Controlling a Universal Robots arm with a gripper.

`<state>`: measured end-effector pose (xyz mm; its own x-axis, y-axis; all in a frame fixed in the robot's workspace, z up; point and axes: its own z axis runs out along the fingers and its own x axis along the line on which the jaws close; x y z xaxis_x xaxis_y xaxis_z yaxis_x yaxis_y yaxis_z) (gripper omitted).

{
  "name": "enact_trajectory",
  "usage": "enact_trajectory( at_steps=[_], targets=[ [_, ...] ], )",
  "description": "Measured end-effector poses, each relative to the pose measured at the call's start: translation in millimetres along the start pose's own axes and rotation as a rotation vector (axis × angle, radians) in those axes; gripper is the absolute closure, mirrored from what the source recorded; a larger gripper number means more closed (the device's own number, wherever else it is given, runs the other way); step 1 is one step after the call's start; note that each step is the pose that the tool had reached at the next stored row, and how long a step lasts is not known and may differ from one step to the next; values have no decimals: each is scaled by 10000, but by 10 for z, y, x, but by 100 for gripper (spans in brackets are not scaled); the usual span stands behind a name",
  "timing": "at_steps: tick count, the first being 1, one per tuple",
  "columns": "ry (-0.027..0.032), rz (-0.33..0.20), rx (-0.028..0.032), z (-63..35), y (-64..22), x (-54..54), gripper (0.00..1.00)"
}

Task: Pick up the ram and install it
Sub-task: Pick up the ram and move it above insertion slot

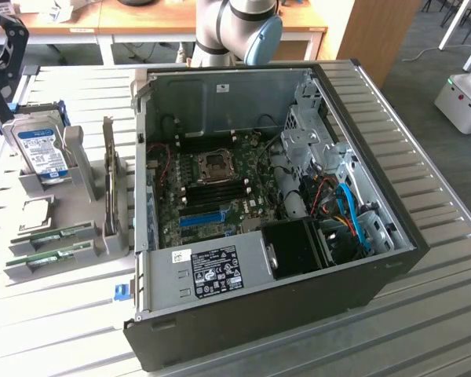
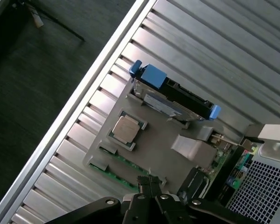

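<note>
While pincer (image 2: 149,183) hangs clenched, ribbed metal table (image 1: 436,184) bears computer case (image 1: 298,322), carpet (image 2: 32,93) beyond

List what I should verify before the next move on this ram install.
1. Tool empty: ok, nothing held.
2. Tool open for a grasp: not ok, it is shut.
3. Ram available: ok, two sticks lie in the grey holder.
4. Tool lined up over a stick: cannot tell.
5. Case open: ok, motherboard exposed.
6. Memory slots free: ok, they look empty.
</note>
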<state>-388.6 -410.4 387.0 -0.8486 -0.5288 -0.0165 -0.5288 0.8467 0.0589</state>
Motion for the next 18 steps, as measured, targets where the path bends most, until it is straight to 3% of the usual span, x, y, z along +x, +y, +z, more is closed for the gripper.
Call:
enact_trajectory(
  at_steps=[10,18],
  targets=[
    [39,-1130,-62,0,3,5,89],
    [36,-1908,-145,1,9,13,89]
  ],
)
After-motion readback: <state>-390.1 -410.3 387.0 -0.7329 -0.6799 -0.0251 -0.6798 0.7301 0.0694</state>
